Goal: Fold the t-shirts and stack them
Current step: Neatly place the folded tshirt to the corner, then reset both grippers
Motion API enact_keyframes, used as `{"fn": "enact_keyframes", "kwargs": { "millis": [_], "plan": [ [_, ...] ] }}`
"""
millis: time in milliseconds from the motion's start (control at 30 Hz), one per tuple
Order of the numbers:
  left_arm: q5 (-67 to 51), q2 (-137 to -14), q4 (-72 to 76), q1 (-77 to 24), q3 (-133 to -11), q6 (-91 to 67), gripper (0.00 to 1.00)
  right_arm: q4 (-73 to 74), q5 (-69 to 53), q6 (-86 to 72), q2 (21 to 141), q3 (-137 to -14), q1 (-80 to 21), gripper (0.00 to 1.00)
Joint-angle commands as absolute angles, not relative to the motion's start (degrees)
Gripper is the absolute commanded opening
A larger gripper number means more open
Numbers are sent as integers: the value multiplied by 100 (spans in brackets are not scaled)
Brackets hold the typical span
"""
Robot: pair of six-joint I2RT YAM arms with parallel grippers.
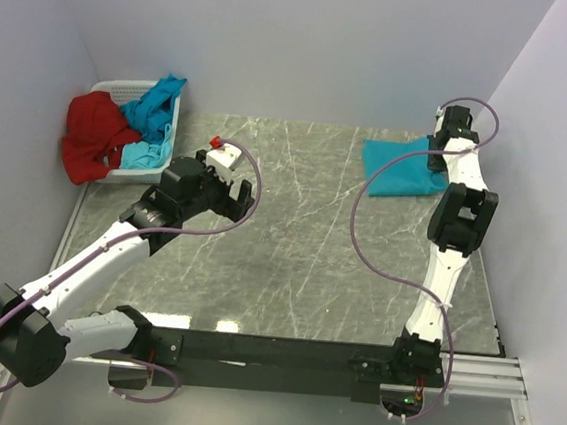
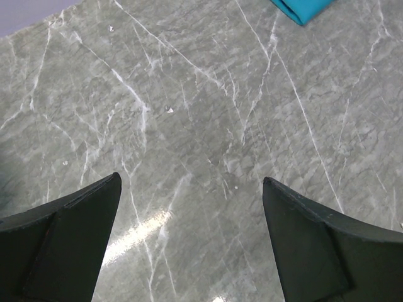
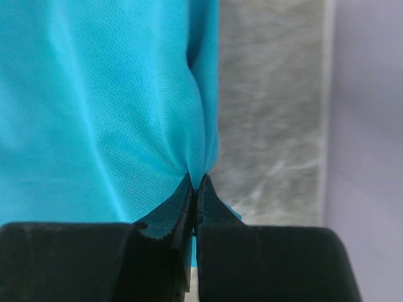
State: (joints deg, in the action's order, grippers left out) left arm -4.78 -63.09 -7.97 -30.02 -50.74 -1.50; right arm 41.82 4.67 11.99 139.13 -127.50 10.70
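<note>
A folded turquoise t-shirt [image 1: 398,166] lies at the table's back right; its corner shows in the left wrist view [image 2: 302,9]. My right gripper [image 1: 435,157] is shut on that shirt's right edge, the cloth [image 3: 113,113] pinched between the fingertips [image 3: 197,182]. A red t-shirt [image 1: 95,134] hangs over the left side of the white basket [image 1: 125,87], and a turquoise t-shirt [image 1: 156,105] lies crumpled in it. My left gripper [image 1: 232,200] is open and empty above bare table, its jaws wide apart [image 2: 189,189].
The marble table top [image 1: 291,243] is walled in by white panels on the left, back and right. The basket stands in the back left corner. A black rail [image 1: 280,353] runs along the near edge between the arm bases.
</note>
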Motion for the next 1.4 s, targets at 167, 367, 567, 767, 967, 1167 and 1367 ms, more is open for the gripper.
{"fn": "enact_keyframes", "kwargs": {
  "millis": [167,367,567,767,967,1167,1367],
  "plan": [
    [-615,-6205,-580,-2997,-5063,-62,100,3428,1810,1573,13975,-12964,1283,0],
    [-668,-6249,-589,-2997,-5063,-62,99,3156,2012,1722,14010,-12955,1310,5],
    [-685,-6267,-580,-2997,-5063,-62,99,2341,2355,2065,13457,-12166,1187,82],
    [-695,-6179,-554,-2997,-5063,-62,99,2232,2268,2110,12754,-11646,897,83],
    [-422,-5977,-536,-2988,-5001,-79,99,2767,769,2118,11981,-11058,660,82],
    [-18,-5915,-387,-2884,-4966,-517,100,3305,-2597,2206,10347,-9521,475,82],
    [-543,-6012,-255,-1727,-5098,-1510,99,2032,-2189,1364,7854,-7115,105,84]
  ]
}}
